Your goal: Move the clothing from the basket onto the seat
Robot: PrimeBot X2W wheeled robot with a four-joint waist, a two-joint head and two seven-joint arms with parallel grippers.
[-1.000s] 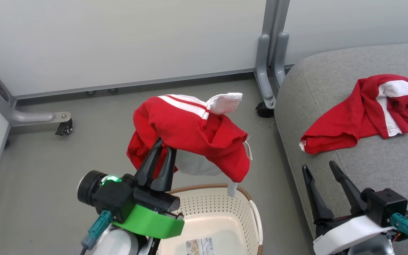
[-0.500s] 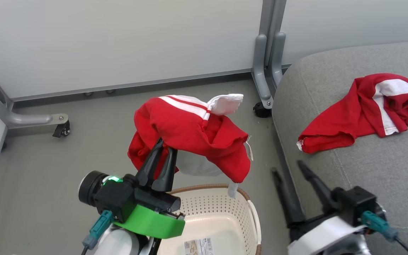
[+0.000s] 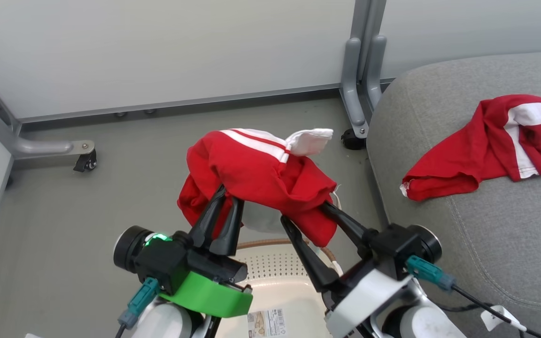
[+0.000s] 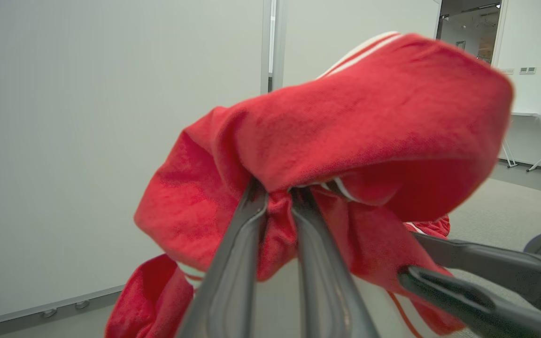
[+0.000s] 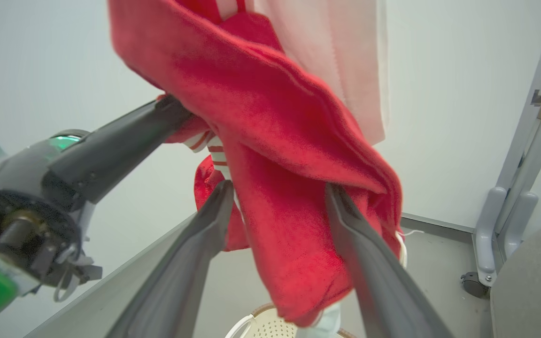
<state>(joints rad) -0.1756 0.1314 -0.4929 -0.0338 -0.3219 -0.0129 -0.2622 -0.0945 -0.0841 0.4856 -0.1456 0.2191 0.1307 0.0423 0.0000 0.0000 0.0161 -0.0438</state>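
One red piece of clothing [image 3: 256, 169] with white stripes hangs in the air above the basket [image 3: 280, 272], and my left gripper [image 3: 229, 195] is shut on its fabric. In the left wrist view the fingers [image 4: 251, 220] pinch a red fold [image 4: 369, 117]. My right gripper [image 3: 304, 212] stands open, its two fingers on either side of the garment's drooping right part [image 5: 270, 117] without closing on it. The cream basket holds a paper label [image 3: 266, 323]. A second red piece of clothing [image 3: 463, 159] lies crumpled on the grey seat [image 3: 486, 234] at the right.
Grey partition legs with casters stand on the floor at the back left [image 3: 54, 148] and between basket and seat [image 3: 359, 94]. White panels close off the back. A cable and tag [image 3: 493, 319] trail from my right wrist over the seat's front.
My right arm has swung left from beside the seat to the hanging garment, still open. The left gripper keeps its hold; the view has shifted slightly.
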